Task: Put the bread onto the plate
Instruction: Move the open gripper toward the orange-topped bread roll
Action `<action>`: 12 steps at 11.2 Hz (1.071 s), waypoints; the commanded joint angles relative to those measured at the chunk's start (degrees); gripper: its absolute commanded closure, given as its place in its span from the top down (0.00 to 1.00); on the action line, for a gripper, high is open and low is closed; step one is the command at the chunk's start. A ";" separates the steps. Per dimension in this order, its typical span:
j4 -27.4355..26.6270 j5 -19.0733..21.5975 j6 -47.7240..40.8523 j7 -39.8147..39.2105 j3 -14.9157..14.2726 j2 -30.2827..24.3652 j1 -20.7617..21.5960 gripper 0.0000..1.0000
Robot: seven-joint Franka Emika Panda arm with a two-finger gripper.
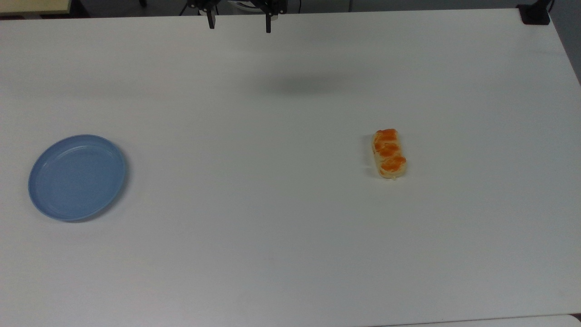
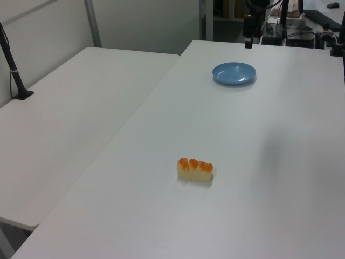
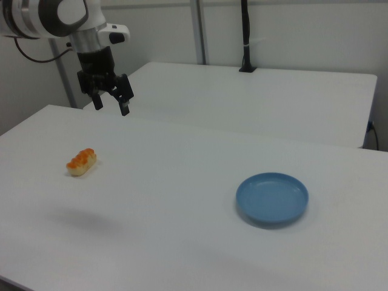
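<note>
Bread on table; end effector raised, spread.

The arm reaches in from the right view's upper left, wrist bent so the gripper points straight down, hanging high in the air. Its two dark fingers stand spread wide apart with nothing between them, and in the top view the fingertips poke in at the upper edge.
</note>
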 commanded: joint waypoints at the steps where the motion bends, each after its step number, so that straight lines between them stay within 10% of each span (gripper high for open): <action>1: -1.32 0.01 -0.88 -0.27 0.23 -1.18 -1.10 1.00; 8: -1.14 0.37 0.07 -0.19 0.92 1.09 0.21 1.00; 12: 0.88 4.23 5.15 2.26 0.92 7.42 7.75 1.00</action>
